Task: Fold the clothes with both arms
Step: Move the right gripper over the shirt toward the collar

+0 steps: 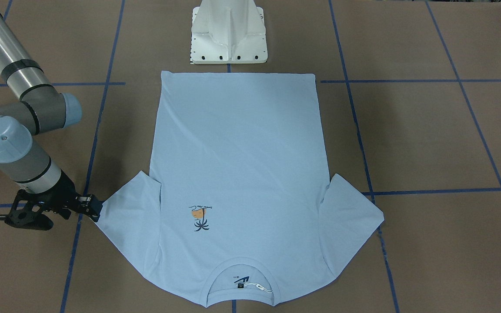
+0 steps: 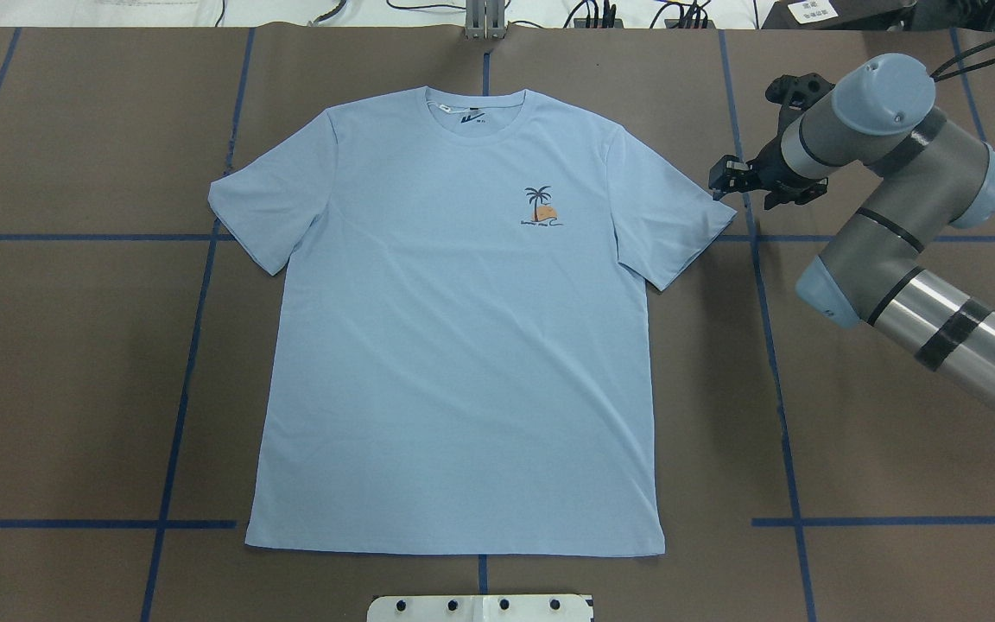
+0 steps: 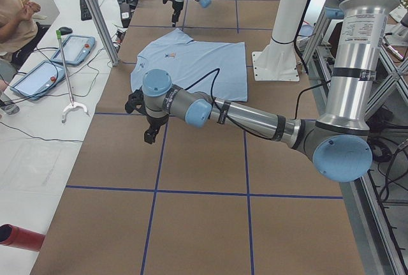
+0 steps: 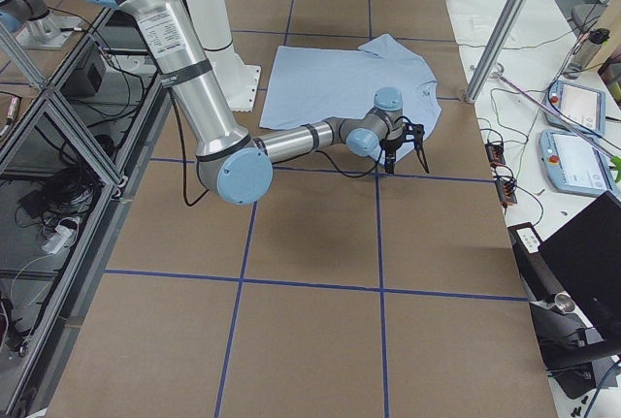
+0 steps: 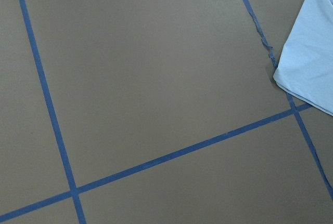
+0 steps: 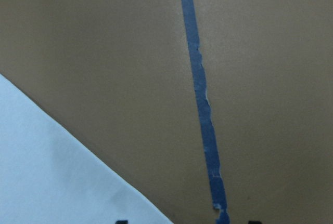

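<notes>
The light blue T-shirt (image 2: pixel 463 345) lies flat and face up on the brown table, collar away from the robot's base, palm-tree print (image 2: pixel 539 207) on the chest. My right gripper (image 2: pixel 725 178) hangs low just off the tip of the shirt's sleeve (image 1: pixel 120 204), beside it and not holding it. In the right wrist view its two dark fingertips (image 6: pixel 120 222) stand well apart, so it is open. My left gripper (image 3: pixel 150 134) hovers over bare table beyond the other sleeve (image 5: pixel 312 52); whether it is open or shut, I cannot tell.
The white pedestal base (image 1: pixel 228 34) stands at the shirt's hem. Blue tape lines (image 2: pixel 195 345) cross the table. Off the table's far side a seated person (image 3: pixel 16 13), tablets (image 3: pixel 38 77) and a metal post (image 3: pixel 95 13) show.
</notes>
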Tool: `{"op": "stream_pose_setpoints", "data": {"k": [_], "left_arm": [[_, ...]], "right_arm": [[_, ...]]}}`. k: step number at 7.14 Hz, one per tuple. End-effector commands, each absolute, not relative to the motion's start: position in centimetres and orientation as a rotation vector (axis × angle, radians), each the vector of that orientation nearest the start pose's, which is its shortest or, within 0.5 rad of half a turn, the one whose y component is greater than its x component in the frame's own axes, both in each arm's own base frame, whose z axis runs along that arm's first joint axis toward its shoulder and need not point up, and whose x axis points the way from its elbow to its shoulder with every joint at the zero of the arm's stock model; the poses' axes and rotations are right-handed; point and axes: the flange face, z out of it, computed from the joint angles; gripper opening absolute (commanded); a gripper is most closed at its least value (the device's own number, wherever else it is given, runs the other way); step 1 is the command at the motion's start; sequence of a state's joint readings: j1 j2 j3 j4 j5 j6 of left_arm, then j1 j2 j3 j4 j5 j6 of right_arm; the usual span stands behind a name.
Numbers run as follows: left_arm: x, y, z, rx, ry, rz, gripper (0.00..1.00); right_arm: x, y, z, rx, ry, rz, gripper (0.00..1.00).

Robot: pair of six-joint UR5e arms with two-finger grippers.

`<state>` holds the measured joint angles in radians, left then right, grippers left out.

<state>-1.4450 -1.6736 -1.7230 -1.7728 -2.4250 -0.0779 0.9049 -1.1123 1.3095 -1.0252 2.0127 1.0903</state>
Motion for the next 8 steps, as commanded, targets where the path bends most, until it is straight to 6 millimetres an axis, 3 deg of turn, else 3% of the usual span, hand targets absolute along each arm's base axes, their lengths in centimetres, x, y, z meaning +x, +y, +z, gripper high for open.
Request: {"op": "stream_pose_setpoints", "data": {"k": [1,2,5,6,8], "left_arm": [[0.9,-54.4,50.1,0.342,0.880,0.240,0.99],[0.9,-54.0,50.5,0.337,0.880,0.238,0.99],[0.8,-53.5,51.2,0.352,0.880,0.245,0.99],[0.8,-53.5,51.3,0.353,0.880,0.245,0.99],[0.9,-53.5,50.9,0.362,0.882,0.252,0.99]], "right_arm": [[-37.4,-60.9,47.2,0.128,-0.824,0.230,0.53],[-37.5,-60.8,47.0,0.124,-0.830,0.227,0.01],[-37.9,-61.2,45.5,0.134,-0.848,0.217,0.00],[-38.3,-61.6,43.5,0.152,-0.871,0.213,0.00],[-41.8,-61.8,37.3,0.159,-0.937,0.234,0.00]]}}
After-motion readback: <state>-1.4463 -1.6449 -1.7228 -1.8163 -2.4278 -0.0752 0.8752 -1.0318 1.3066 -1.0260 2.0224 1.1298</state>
